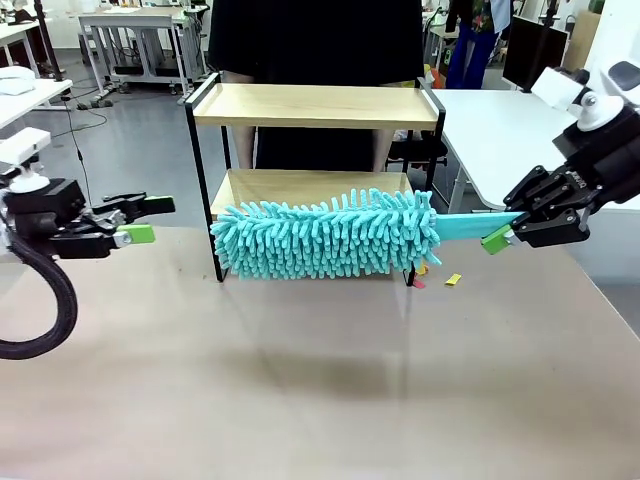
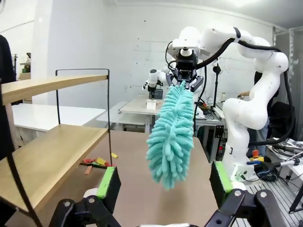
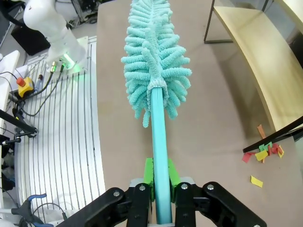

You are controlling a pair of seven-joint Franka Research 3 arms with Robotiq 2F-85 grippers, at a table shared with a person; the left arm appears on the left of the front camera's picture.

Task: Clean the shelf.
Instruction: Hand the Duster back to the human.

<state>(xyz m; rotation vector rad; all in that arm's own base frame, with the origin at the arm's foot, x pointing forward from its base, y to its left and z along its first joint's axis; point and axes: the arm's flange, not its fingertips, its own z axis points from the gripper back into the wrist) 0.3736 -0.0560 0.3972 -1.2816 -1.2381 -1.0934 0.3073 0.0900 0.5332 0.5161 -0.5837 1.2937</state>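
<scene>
I see the shelf (image 1: pixel 315 105), a small 2-tier rack of light wooden boards in a thin black metal frame with raised end rails, standing at the far side of the beige worktop (image 1: pixel 320 380), right in front of a person in a dark top (image 1: pixel 315 40). Both boards look bare on top. The lower board sits well above the worktop.

Right gripper (image 1: pixel 497 238) has its jaws pinching the flat teal handle of a fluffy turquoise microfibre duster (image 1: pixel 325 235). The duster lies roughly horizontal, its head stretched across the front of the lower tier, covering most of that board's front edge in the front view. I can't tell whether the fibres touch the wood. In the right wrist view the handle runs straight up from between the green pads (image 3: pixel 148 170) and the head (image 3: pixel 154 52) hangs over the worktop beside the shelf (image 3: pixel 255 61).

Small coloured paper scraps (image 3: pixel 262 153), red, yellow and green, lie on the worktop by the shelf's right front leg.

Left gripper (image 1: pixel 143 220) hovers left of the shelf, jaws spread, nothing between them; in its wrist view the green pads (image 2: pixel 108 182) stand well apart.
</scene>
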